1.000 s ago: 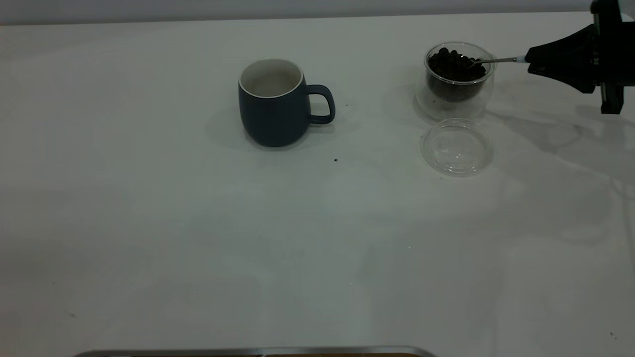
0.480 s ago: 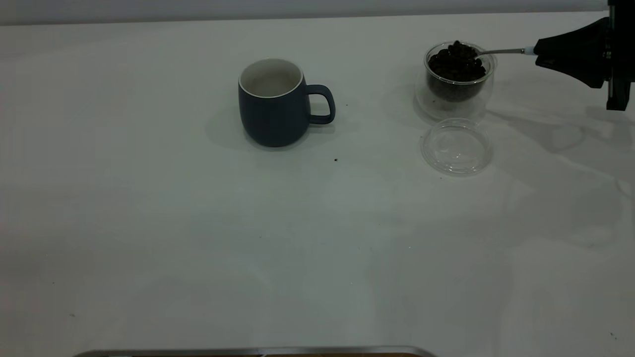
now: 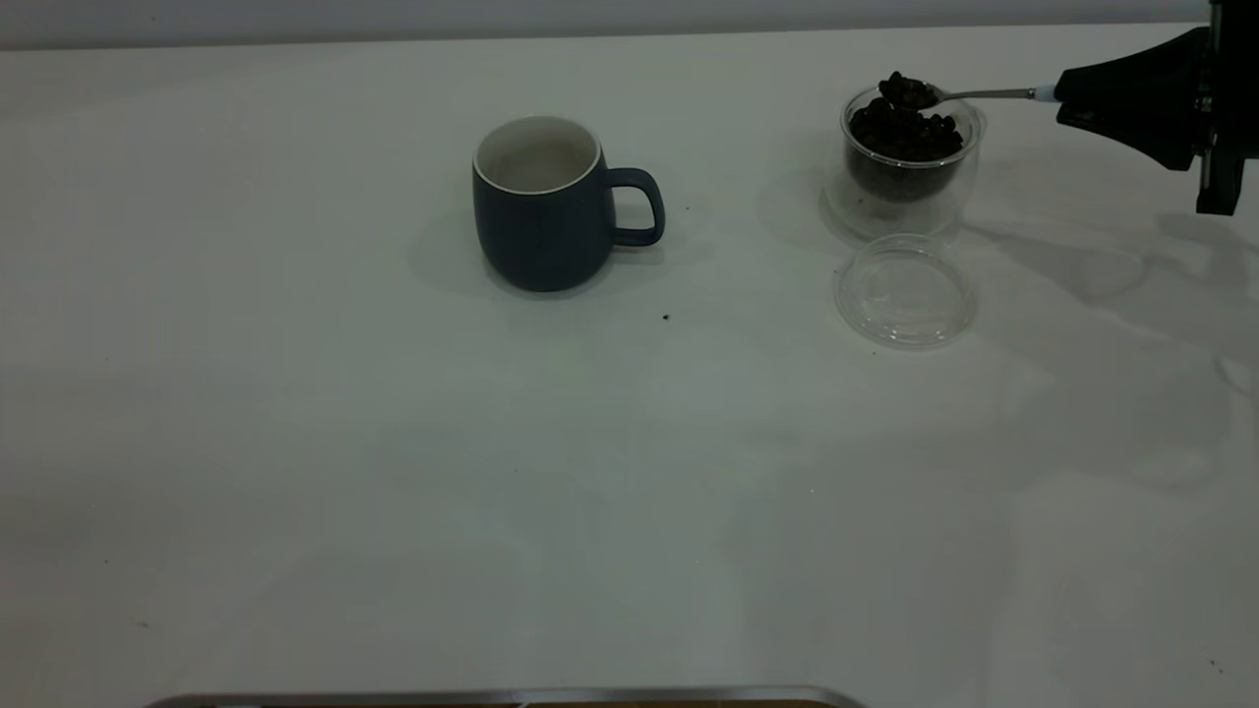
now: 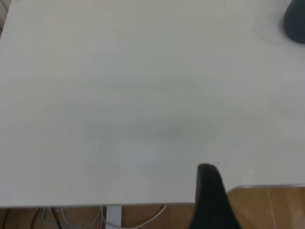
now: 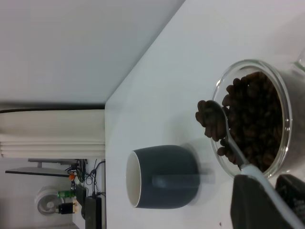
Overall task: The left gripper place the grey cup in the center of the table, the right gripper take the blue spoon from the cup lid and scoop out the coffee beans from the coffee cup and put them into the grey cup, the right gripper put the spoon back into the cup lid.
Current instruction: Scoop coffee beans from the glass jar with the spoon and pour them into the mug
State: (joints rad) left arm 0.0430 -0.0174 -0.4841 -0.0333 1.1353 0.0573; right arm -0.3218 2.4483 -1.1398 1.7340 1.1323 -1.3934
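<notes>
Right gripper (image 3: 1060,96) fingers clamp the blue spoon (image 5: 228,138); left wrist view shows only table (image 4: 119,95).

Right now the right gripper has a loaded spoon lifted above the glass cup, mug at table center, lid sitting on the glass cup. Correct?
Not the lid. The lid lies on the table beside the glass cup, toward the camera, as the exterior view shows. The rest holds: right gripper holds the spoon, loaded with beans, above the glass cup; mug near center.
</notes>
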